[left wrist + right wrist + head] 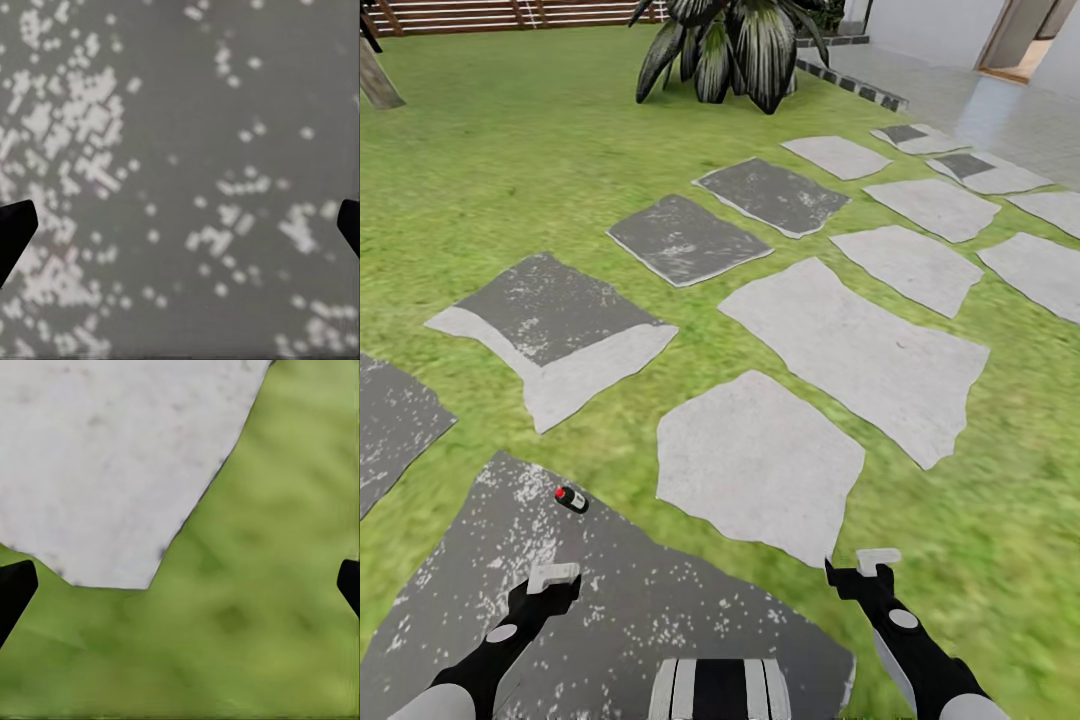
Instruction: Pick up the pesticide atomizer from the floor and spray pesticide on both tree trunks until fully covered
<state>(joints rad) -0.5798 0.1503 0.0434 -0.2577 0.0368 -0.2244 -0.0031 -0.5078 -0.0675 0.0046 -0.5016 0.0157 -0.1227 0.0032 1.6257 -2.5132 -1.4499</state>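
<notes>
Robot stands on a stone path, and the little spray can lies just ahead.

The grass [510, 180] is wide, with flat stones across it. A dark speckled stone [640, 600] sits under the robot. On it lies the small atomizer [571, 499], on its side, near the left gripper [552, 576]. Both the left gripper and the right gripper [878, 561] are wide open and hold nothing. The can is tiny and round, so I think it could roll away or slip out if grabbed badly.
</notes>
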